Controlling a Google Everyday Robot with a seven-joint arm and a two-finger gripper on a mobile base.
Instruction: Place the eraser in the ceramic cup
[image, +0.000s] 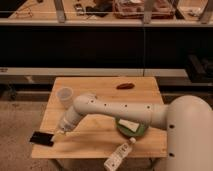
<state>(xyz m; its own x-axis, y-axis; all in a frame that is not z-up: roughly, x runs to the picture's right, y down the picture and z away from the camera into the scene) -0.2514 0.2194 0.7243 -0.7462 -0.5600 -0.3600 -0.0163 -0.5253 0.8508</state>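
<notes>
Five things on the counter (95, 141): we count the eraser (41, 138), the ceramic cup (65, 95), a green plate (142, 132), a white bottle (117, 156) and a small reddish object (125, 85); the counter is a pale wooden top

Eraser: flat, black and rectangular; it lies at the front left corner of the counter, right at the left edge; it is outside the cup and well apart from it

Ceramic cup: whitish, tapered, wider at the rim, without a handle; it stands upright near the left edge, behind the eraser; we cannot see into it from this angle

Hand (60, 131): low over the counter, just to the right of the eraser, pointing down and to the left; we cannot tell whether it touches the eraser; we cannot tell whether it is released or clenched

Arm (120, 111): white with small dark dots; it reaches from the large rounded body at the lower right across the counter to the left, bends just beside the cup, then drops to the hand

Green plate: round; it sits on the front right part of the counter, partly hidden behind the arm; a flat white piece (127, 125) lies on it

White bottle: bar-shaped; it lies tilted at the front edge, just in front of the plate, its lower end jutting past the edge

Reddish object: dark and oblong; it lies near the back edge, right of centre, well apart from the other things

Floor (20, 125): speckled, showing to the left of the counter
</notes>
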